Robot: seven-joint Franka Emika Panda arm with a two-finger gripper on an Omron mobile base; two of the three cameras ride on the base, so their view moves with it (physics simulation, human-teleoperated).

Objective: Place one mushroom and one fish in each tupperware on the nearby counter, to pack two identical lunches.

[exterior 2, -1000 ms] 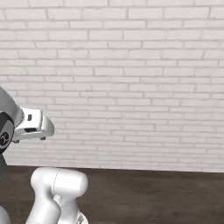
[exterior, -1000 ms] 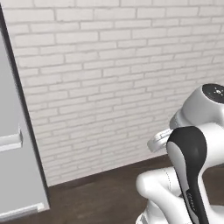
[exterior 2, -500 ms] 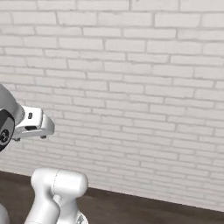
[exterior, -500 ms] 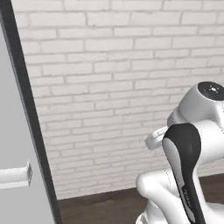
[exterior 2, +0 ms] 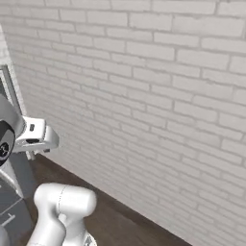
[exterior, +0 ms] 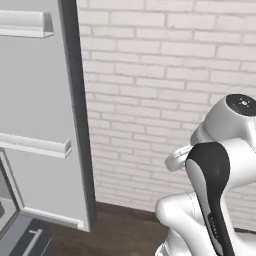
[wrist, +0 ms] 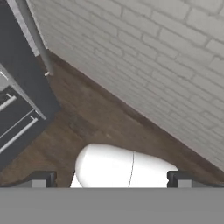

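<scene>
Gripper (wrist: 109,178): jaws spread wide, holding nothing, touching nothing.
Floor (wrist: 94,120): dark wood under the fingertips.
Wall (wrist: 144,57): white brick, twelve to three o'clock.

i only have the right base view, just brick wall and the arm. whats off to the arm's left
Observer: In the left base view a tall grey panel with two pale ledges stands against the brick wall.
Operator: fingers holding anything
Observer: No. In the hand view the fingers stand wide apart with nothing between them.
Operator: whats in front of the hand
Observer: Dark drawer fronts with silver handles, beside the wooden floor.
</scene>
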